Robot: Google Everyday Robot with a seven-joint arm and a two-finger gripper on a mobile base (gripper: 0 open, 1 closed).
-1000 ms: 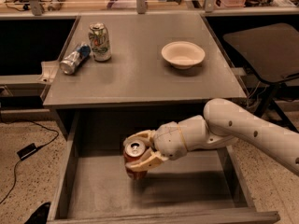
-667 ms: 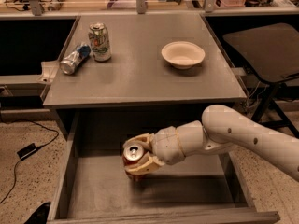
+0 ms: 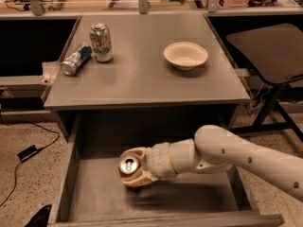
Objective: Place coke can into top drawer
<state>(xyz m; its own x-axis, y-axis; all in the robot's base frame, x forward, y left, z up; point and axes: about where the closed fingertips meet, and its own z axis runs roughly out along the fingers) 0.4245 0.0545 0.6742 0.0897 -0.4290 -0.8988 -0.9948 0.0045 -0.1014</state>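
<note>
The coke can (image 3: pixel 128 166), red-orange with a silver top, stands upright inside the open top drawer (image 3: pixel 94 197), left of the drawer's middle. My gripper (image 3: pixel 133 170) reaches in from the right on a white arm. Its cream fingers (image 3: pixel 138 152) wrap around the can and are shut on it. The can's base is at or just above the drawer's grey bottom; I cannot tell if it touches.
On the cabinet top (image 3: pixel 142 74) stand a white-green can (image 3: pixel 101 42), a silver-blue can (image 3: pixel 76 59) lying on its side, and a white bowl (image 3: pixel 185 55). A black chair (image 3: pixel 270 51) stands to the right. A cable lies on the floor at the left.
The gripper with the can has moved slightly lower and to the left inside the drawer. Nothing else has moved.
</note>
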